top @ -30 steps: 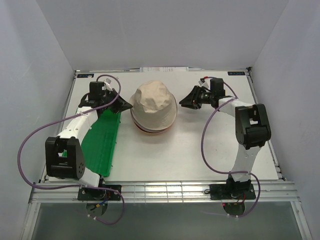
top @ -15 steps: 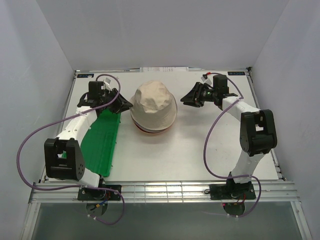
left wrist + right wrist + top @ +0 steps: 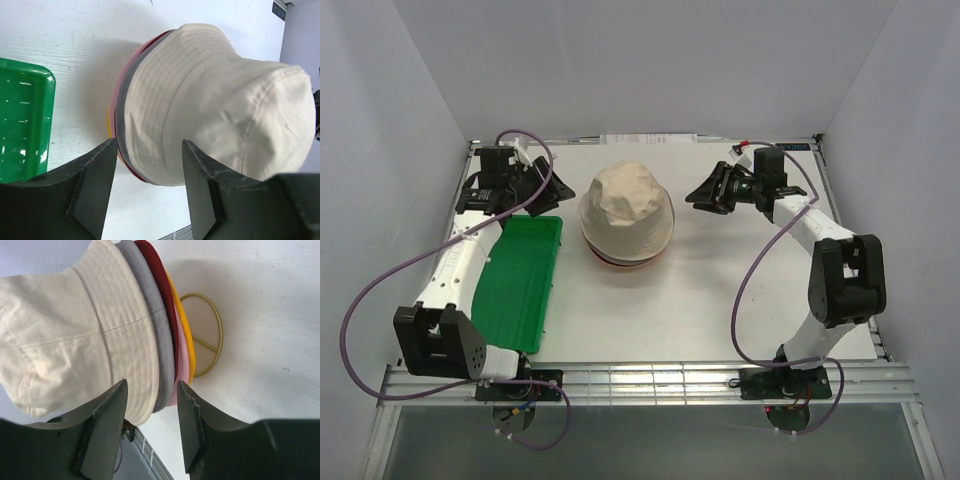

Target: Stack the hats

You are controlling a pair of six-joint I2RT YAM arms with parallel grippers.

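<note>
The hats (image 3: 627, 213) sit stacked mid-table, a beige bucket hat (image 3: 220, 105) on top. Under its brim show the edges of a grey hat (image 3: 150, 315), a dark red hat (image 3: 159, 285), a pale pink hat (image 3: 186, 362) and a yellow-orange hat (image 3: 182, 325). My left gripper (image 3: 563, 187) hovers left of the stack, open and empty, apart from the brim (image 3: 148, 142). My right gripper (image 3: 692, 196) hangs to the stack's right, also open with nothing between its fingers (image 3: 151, 383).
A green plastic tray (image 3: 520, 280) lies left of the stack, beneath my left arm; its corner shows in the left wrist view (image 3: 25, 125). A gold wire frame (image 3: 216, 342) peeks out from under the hats. White walls close in the table's back and sides.
Both grippers have backed away from the stack and spread their jaws wider. The left one has moved up and left, off the tray; the right one has mainly risen.
</note>
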